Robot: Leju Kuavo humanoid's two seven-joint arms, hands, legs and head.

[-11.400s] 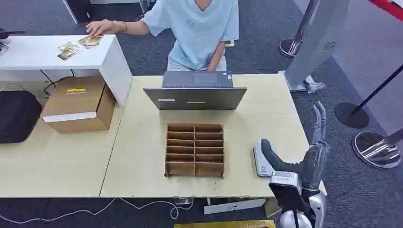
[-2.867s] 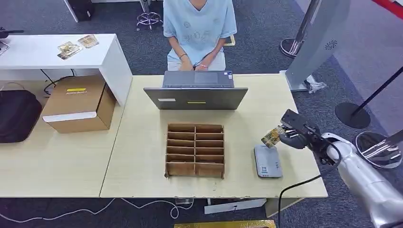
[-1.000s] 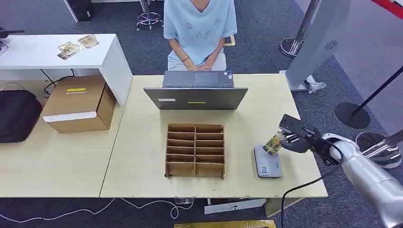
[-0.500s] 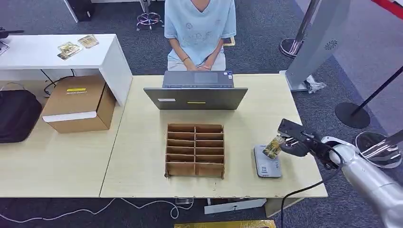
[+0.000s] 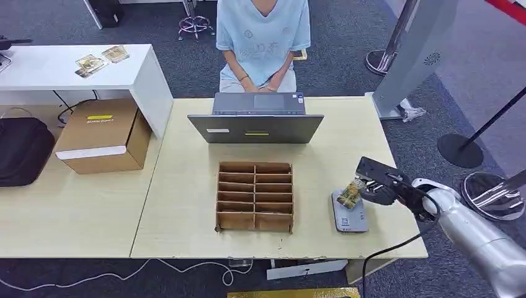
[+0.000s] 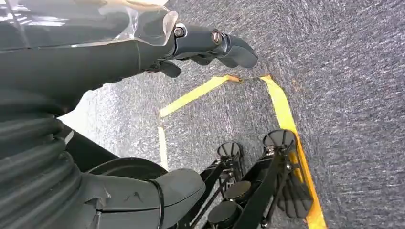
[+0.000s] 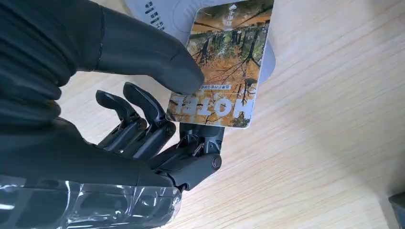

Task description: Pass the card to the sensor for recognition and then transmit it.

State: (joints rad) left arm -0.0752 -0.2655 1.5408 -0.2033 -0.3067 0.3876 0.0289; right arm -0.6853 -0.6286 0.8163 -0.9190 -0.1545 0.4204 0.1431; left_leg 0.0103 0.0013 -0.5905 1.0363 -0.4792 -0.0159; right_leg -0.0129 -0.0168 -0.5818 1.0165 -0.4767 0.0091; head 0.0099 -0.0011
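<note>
Now glossy rectangular card [image 7: 222,67], autumn-forest print, pinched by right hand [image 7: 143,109] over rounded grey plastic sensor [image 5: 347,214] on pale woodgrain bench [image 5: 186,205]. Left hand [image 6: 205,43] open, nothing held.

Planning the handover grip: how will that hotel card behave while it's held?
The card looks flat and unbent under the right hand's thumb, so probably stiff. Its glossy print suggests slipperiness. Thin, likely very light.

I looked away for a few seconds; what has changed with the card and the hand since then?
The right hand has moved the card only slightly, a little further over the grey sensor. It still pinches the card. The sensor, sorting box and laptop stayed put.
</note>
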